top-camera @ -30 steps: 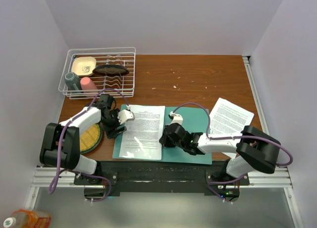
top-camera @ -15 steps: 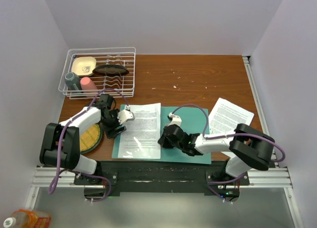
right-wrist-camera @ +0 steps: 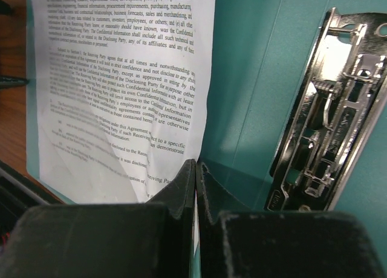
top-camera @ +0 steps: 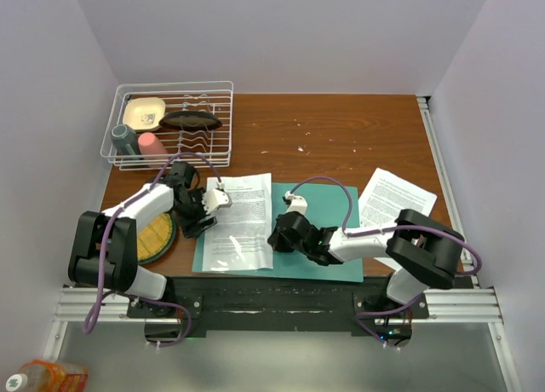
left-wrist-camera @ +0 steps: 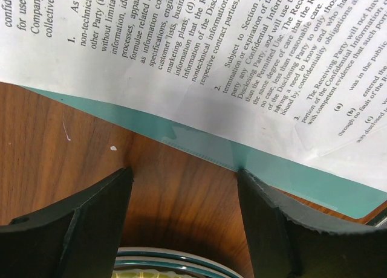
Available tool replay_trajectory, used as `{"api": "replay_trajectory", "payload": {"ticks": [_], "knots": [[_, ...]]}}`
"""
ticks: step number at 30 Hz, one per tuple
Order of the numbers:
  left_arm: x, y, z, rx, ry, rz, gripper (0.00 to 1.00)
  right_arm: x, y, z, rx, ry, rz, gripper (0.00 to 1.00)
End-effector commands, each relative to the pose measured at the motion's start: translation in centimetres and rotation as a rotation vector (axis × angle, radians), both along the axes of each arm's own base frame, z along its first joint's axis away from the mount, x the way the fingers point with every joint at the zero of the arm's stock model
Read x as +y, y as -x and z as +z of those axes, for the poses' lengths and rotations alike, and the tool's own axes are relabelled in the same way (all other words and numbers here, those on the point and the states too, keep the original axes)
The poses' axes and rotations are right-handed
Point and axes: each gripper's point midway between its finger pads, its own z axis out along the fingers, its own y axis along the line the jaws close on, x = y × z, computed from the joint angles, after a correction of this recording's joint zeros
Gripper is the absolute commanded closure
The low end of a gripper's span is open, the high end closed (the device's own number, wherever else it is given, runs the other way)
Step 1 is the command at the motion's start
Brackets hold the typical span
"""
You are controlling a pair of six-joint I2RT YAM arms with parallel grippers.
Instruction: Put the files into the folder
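One printed sheet lies on the open teal folder, its edge pinched in the closed right gripper, while the left gripper gapes empty beside the folder.

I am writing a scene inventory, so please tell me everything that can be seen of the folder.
The folder is thin teal-green card, opened flat on the table at its near edge, between the arms. A shiny metal clip sits at its spine. A printed sheet covers most of its left half, overhanging the far edge. The right gripper, shut on the sheet, is low over the middle.
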Motion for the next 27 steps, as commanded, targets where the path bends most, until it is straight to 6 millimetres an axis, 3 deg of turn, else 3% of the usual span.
{"api": "replay_trajectory", "payload": {"ticks": [1,5,18,27], "knots": [[-0.6,1.9,-0.8,0.082,0.036,0.006,0.25,-1.2,-0.5,1.0,-0.066,0.085,0.018,1.0],[-0.8,1.8,-0.6,0.079,0.043,0.008,0.25,-1.7,-0.8,1.3,-0.094,0.123,0.026,1.0],[-0.7,1.9,-0.5,0.078,0.042,0.011,0.26,-0.1,-3.2,0.8,-0.127,0.17,-0.033,1.0],[-0.8,1.8,-0.5,0.081,0.048,0.011,0.26,-1.7,-3.7,0.6,-0.126,0.192,-0.125,1.0]]}}
